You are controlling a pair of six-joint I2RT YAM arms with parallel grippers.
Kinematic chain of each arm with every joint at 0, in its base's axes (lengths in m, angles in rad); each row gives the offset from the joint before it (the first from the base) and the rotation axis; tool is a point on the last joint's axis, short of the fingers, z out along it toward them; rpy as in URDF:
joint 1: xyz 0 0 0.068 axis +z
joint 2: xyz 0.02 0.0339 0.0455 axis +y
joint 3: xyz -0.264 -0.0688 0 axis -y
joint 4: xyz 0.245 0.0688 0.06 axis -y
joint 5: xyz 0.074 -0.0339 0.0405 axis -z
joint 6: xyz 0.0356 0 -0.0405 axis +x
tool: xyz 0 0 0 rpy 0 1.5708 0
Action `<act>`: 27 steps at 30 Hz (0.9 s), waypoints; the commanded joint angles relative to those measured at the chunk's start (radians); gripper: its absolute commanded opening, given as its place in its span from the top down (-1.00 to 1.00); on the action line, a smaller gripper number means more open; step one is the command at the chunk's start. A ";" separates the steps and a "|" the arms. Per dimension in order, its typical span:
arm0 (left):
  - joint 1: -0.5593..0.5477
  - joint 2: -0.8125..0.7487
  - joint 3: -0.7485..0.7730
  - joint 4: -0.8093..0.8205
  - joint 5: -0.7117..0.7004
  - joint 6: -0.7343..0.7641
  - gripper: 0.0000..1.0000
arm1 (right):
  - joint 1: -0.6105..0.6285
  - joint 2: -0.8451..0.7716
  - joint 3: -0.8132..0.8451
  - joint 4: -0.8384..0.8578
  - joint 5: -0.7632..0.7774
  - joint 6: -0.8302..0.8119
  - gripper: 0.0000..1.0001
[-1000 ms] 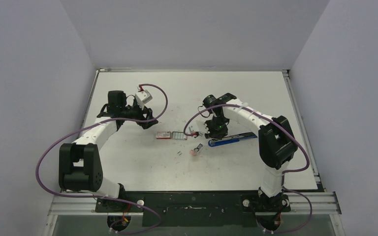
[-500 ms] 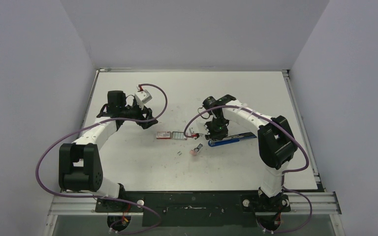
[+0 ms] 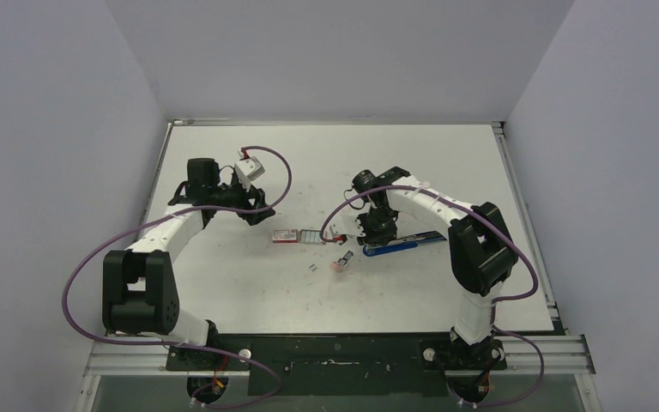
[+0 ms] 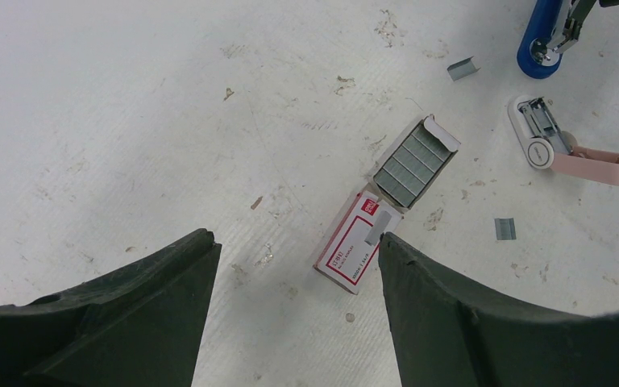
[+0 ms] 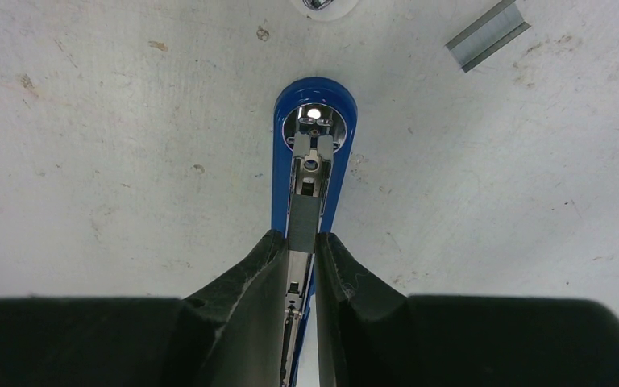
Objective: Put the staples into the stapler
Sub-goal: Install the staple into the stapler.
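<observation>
- Your right gripper has its black fingers nearly together, clamped on a matt grey staple strip. The strip lies lengthwise over the open channel of the stapler.
- The stapler is slim and blue, with a rounded end and bright metal inside. It lies flat, right of the table's centre and well apart from every edge.
- Your left gripper hangs with its jaws wide apart, holding nothing, to the left of the staple box.
- The staple box is a red-and-white cardboard sleeve near the table's centre, left of the stapler's rounded end. Its tray stands almost fully out, packed side by side with ribbed grey staples.
- A small pink-and-white stapler lies open between box and blue stapler, touching neither.
- Two loose strips, short and grey, lie flat close by.
- The table is white and matt, flecked with brown scuffs. You have broad open surface on the far side of both arms and on the near side. A metal rail runs along the far and right edges.
</observation>
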 commanded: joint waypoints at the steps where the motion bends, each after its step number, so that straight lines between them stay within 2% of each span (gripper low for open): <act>1: 0.011 -0.004 0.016 0.040 0.033 -0.008 -0.41 | 0.007 -0.002 -0.007 0.004 0.019 -0.001 0.66; 27: 0.015 -0.004 0.014 0.041 0.034 -0.008 -0.41 | 0.009 0.023 -0.010 0.003 0.011 0.010 0.66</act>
